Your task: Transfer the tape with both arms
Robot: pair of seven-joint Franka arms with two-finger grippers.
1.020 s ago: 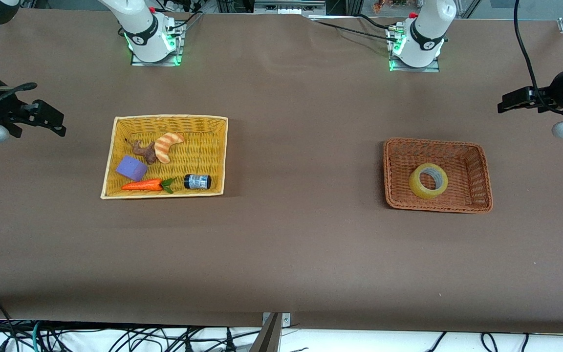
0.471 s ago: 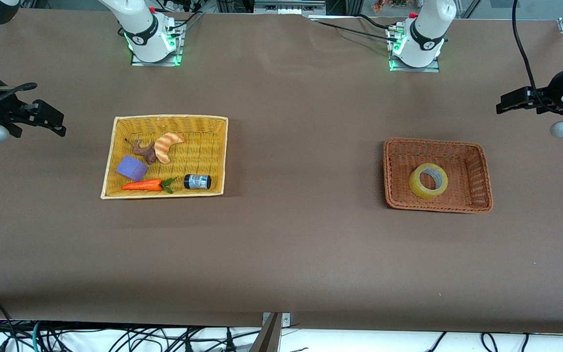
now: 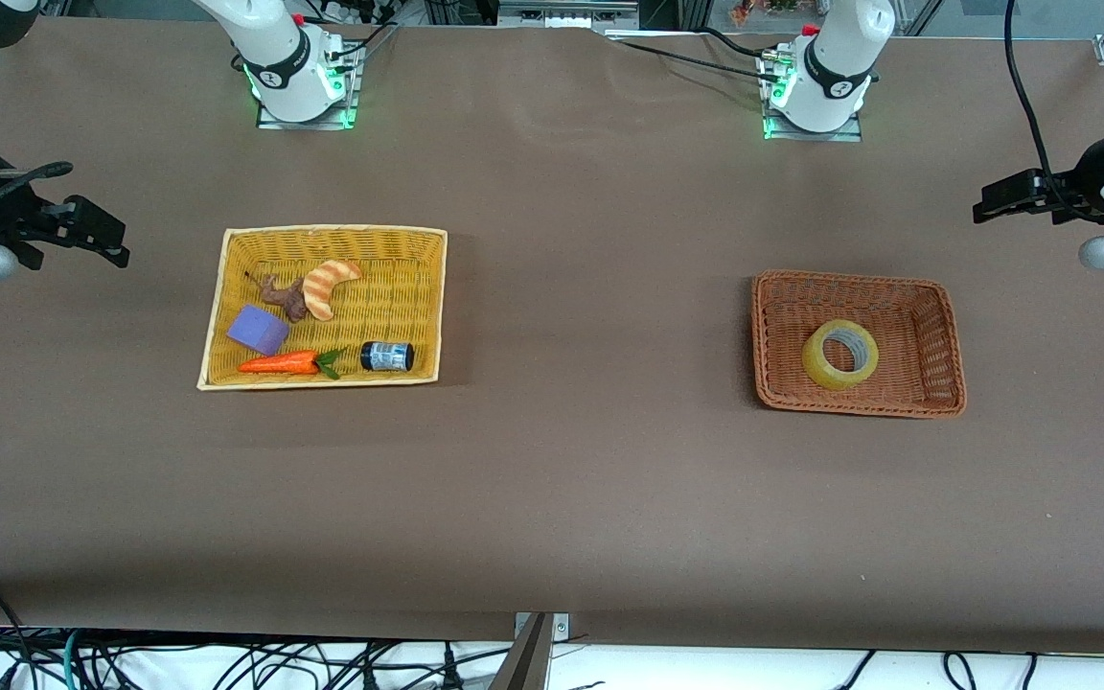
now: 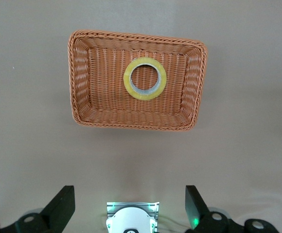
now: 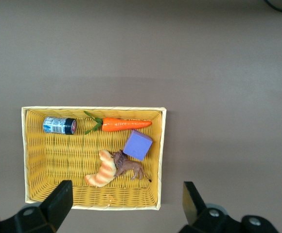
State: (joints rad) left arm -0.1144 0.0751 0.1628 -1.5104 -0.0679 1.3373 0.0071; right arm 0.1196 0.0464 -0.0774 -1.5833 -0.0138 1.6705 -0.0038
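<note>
Tape roll (image 3: 839,354) lying in brown wicker basket (image 3: 940,331), left gripper (image 4: 130,208) hanging open at its 12 o'clock, right gripper (image 5: 126,206) hanging open above yellow basket (image 5: 162,155).

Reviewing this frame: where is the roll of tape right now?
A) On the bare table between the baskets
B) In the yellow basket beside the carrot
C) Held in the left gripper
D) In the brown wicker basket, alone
D: the tape lies in the brown wicker basket with nothing else in it, and both the left gripper and the right gripper are open and empty.
</note>
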